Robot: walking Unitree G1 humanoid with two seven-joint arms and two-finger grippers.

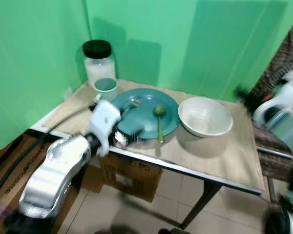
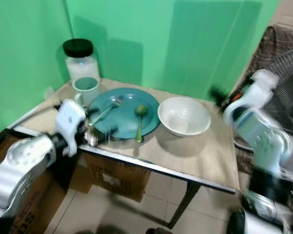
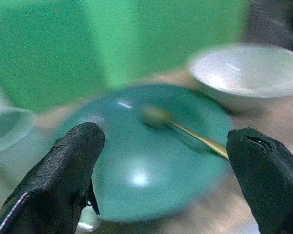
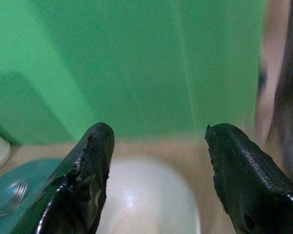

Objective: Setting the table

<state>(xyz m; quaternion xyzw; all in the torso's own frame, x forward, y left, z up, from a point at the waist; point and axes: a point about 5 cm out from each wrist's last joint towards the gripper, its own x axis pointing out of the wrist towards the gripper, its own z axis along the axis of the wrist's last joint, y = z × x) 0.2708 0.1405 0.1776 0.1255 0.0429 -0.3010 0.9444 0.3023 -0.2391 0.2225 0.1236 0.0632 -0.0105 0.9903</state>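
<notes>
Table setting, partly laid. A round teal plate (image 1: 145, 113) with a glossy glaze lies on the matte tan table (image 1: 224, 156); a silver fork (image 1: 132, 103) and a spoon (image 1: 159, 122) with a green bowl and slim gold handle both rest on the plate, so by the look of it the cutlery is yet to be set beside it. A deep off-white ceramic bowl (image 1: 205, 117) stands just beside the plate, a small pale green cup (image 1: 106, 88) at the plate's far left, and behind the cup a clear jar (image 1: 98, 61) with a black lid.

The left gripper (image 3: 163, 180) hovers at the plate's near edge, its black fingers spread wide and holding nothing. The right gripper (image 4: 158, 180), over the table's right side and aimed toward the bowl, is likewise wide open and empty.
</notes>
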